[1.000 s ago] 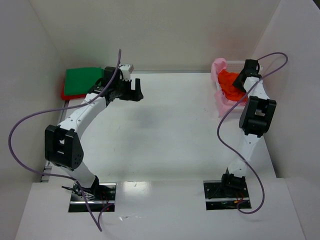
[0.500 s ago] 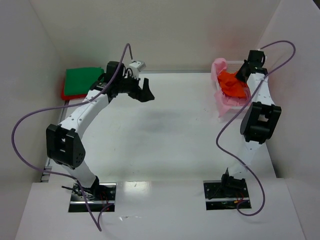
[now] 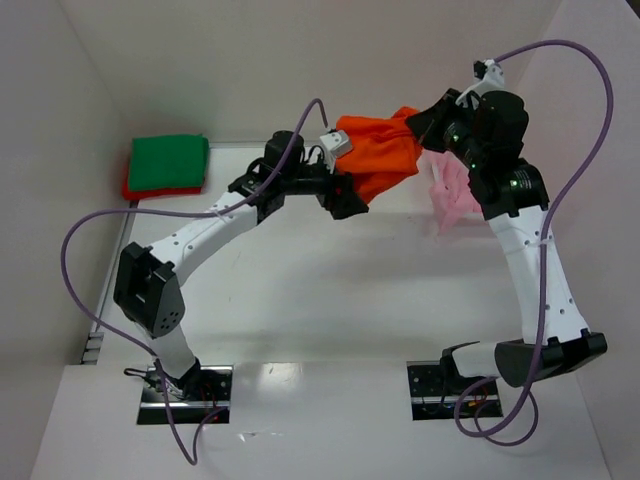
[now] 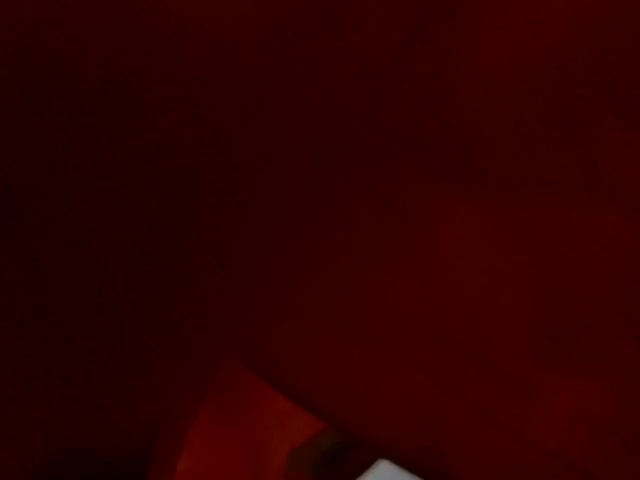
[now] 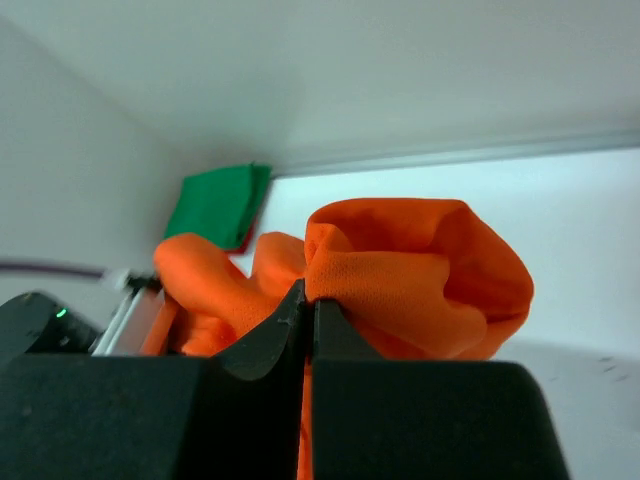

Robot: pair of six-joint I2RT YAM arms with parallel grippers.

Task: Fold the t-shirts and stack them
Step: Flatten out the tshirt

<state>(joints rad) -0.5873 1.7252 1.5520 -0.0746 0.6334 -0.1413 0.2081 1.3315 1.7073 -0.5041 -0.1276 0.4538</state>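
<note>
Up at about one o'clock above the table (image 3: 330, 290), the orange tee (image 3: 378, 155) hangs in the air as a bunched swag of cloth, off the surface. Its upper right end is clenched in the right gripper (image 3: 418, 118); the right wrist view shows the two black fingers (image 5: 265, 345) pressed tight together with a fold of orange mesh pinched between their tips. The lower left end of the cloth drapes over the left gripper (image 3: 347, 197), which sits at about twelve o'clock with its fingers spread wide. Its wrist camera sees only dark red-orange cloth across the lens, so whether those fingers bear on the fabric cannot be told. At two o'clock the pink tee (image 3: 455, 190) lies in a rumpled heap with a flap hanging toward the table centre. What it rests in is hidden behind the right arm (image 3: 525, 240), so no container or its contents can be made out. At ten o'clock, in the far left corner, the green tee (image 3: 168, 162) lies folded flat on top of the red tee (image 3: 130, 188), of which only an edge shows. Counted: four tees, one of each colour, two of them stacked, and two grippers.
</note>
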